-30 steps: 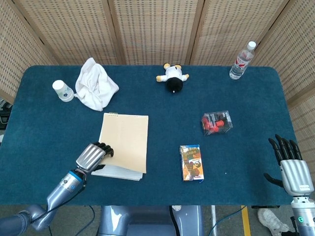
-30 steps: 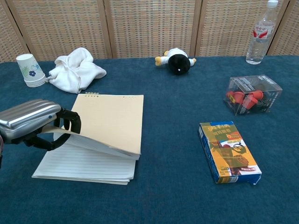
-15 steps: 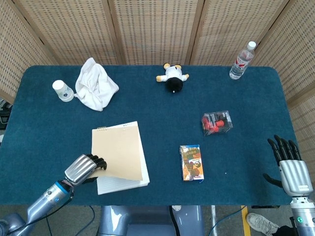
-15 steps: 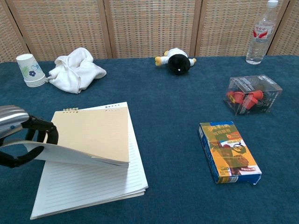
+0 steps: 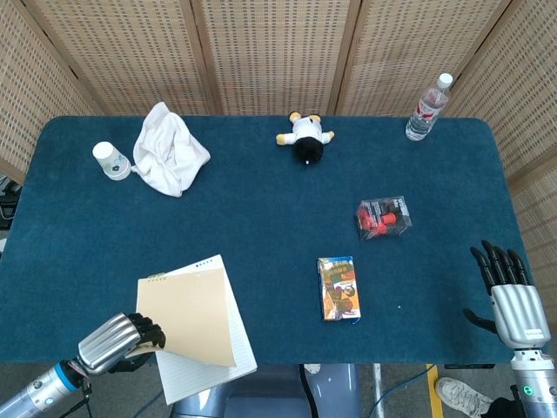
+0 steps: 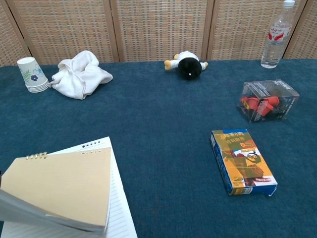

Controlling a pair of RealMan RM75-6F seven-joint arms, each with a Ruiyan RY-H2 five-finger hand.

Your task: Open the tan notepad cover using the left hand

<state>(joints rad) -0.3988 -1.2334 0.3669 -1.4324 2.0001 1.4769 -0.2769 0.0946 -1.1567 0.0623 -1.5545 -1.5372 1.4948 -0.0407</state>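
Gripping the lifted tan cover (image 5: 187,316) at its near-left edge, our left hand (image 5: 113,342) sat just left of the notepad (image 5: 202,353), which overhung the worktop (image 5: 261,226) front edge, its long axis running away from us. Our right hand (image 5: 512,292) hovered unclenched, well apart. We couldn't see the left hand from the chest.
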